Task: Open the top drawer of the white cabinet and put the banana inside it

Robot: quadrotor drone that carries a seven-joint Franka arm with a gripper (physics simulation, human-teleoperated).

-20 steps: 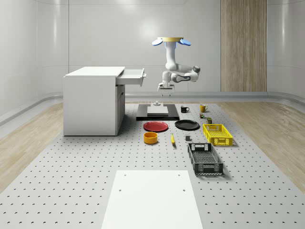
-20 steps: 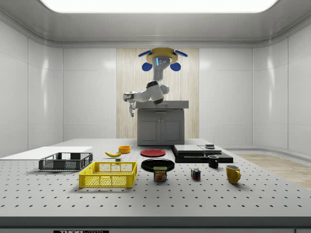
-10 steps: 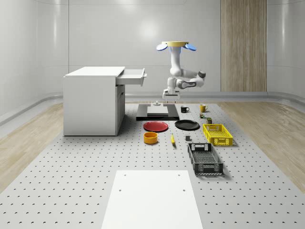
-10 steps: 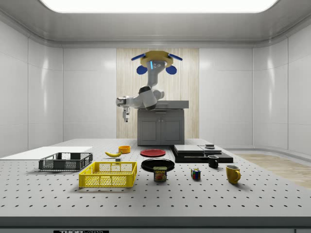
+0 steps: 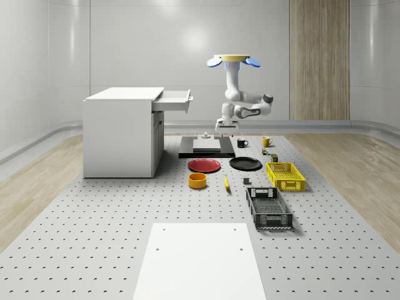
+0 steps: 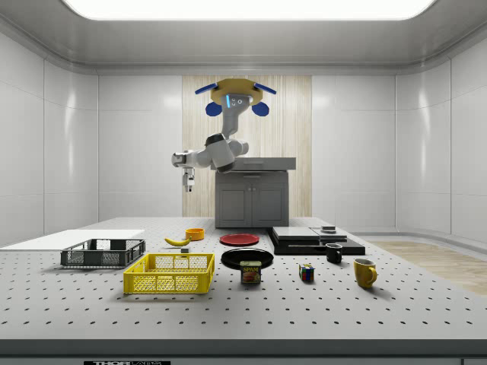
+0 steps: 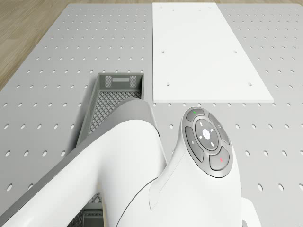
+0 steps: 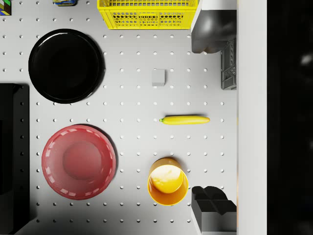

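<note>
I have the drone (image 5: 235, 59) hovering above the counter (image 5: 112, 225), over the black plate (image 5: 245, 164). The gripper (image 5: 225, 130) hangs pointing down, empty, fingers spread wide. The top drawer (image 5: 174, 100) of the white cabinet (image 5: 122, 132) stands open. The banana (image 8: 185, 120) lies flat between the orange bowl (image 8: 167, 181) and the black crate (image 5: 269, 208), its long axis running from the plates' end toward the white panel (image 5: 199, 261).

Red plate (image 5: 204, 165) at centre of the whole-scene view, black plate (image 5: 245, 164) right of it, orange bowl (image 5: 197, 180) below, yellow basket (image 5: 285, 175) further right, dark crate (image 5: 268, 207) lower right, white panel (image 5: 197, 261) bottom centre.
</note>
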